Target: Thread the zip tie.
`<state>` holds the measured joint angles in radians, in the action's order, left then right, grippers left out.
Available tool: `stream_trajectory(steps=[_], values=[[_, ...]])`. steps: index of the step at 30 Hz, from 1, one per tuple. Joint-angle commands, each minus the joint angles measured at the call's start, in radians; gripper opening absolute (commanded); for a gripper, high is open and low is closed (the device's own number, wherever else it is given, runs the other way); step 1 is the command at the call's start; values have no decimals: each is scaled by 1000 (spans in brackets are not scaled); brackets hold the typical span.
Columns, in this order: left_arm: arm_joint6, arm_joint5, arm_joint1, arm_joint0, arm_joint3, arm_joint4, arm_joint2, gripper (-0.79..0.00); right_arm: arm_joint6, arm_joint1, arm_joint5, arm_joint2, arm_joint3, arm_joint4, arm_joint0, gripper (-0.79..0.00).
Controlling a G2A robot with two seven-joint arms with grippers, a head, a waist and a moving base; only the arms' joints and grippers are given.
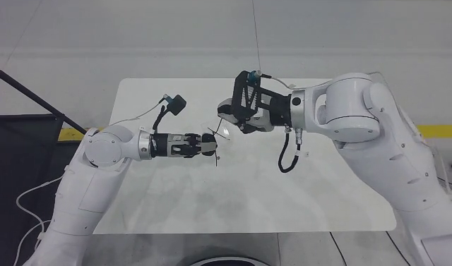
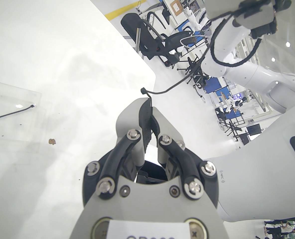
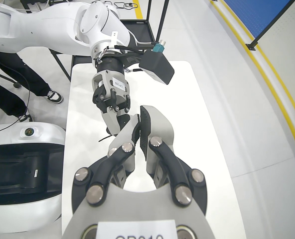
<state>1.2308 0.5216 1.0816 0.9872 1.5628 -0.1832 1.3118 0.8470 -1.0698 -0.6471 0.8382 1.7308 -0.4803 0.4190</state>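
Note:
My left gripper is shut on a thin black zip tie above the white table. The tie's small head stands just past the fingertips, and a thin black strand runs sideways from it. In the top view the left gripper is at mid-table, with one end of the zip tie poking out below it. My right gripper is shut, its tips close beside the left gripper. Whether anything is between the right fingers is hidden. A piece of the zip tie sticks out under the left gripper.
A clear plastic tray lies on the table holding another black zip tie. A small brown crumb sits near it. A black cable hangs from the right arm. A person's legs stand beside the table.

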Motion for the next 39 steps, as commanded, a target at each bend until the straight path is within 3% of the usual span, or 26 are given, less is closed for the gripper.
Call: stream_trajectory(steps=[1,20,39], values=[[0,0,0,0,0,0,0,-785,-13,0,10,2,4,-22,5,-785],[0,0,0,0,0,0,0,-785,-56,-6,87,6,41,-166,36,-785],[0,0,0,0,0,0,0,-785,44,-11,-112,-50,17,-37,10,-785]])
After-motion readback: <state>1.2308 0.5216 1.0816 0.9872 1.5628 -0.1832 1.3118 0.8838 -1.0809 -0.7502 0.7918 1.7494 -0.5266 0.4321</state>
